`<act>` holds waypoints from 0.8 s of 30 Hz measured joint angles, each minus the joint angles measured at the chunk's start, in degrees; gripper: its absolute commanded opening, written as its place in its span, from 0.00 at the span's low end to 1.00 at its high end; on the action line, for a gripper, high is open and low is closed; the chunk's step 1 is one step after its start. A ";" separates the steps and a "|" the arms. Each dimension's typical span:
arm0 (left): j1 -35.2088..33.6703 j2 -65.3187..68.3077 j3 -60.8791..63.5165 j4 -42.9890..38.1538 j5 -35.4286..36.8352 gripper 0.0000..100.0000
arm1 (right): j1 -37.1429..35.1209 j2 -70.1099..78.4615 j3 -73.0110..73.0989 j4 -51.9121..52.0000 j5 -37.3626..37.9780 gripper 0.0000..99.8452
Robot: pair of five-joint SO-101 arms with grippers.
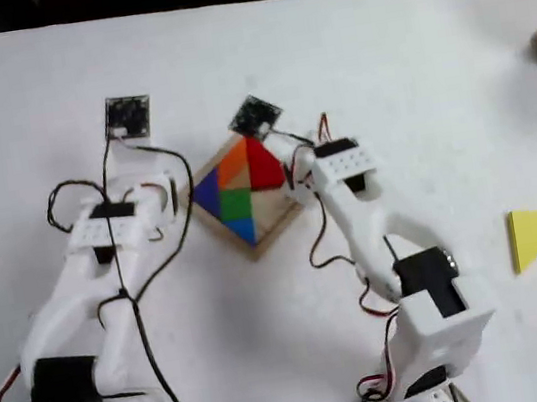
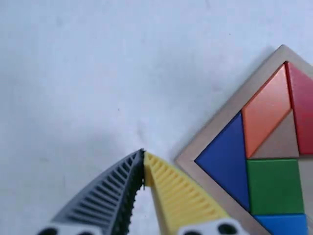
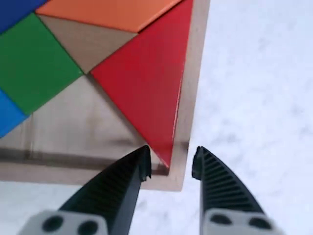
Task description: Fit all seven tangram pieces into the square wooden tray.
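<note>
Lying flat, the yellow triangle (image 1: 536, 234) looks light and stiff; pinch its edges. The right pincer (image 3: 170, 164) is spread, the left pincer (image 2: 143, 159) pressed together.

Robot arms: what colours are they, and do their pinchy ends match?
The left arm and the right arm are white plastic with black motor blocks and loose black and red cables. Their ends differ: the left end effector has one grey and one yellow ridged, pointed finger, while the right end effector has two black ridged ones.
</note>
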 measured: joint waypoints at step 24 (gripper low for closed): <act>0.88 24.00 -23.56 -1.67 0.18 0.02 | -0.53 -19.16 22.33 1.49 -51.78 0.02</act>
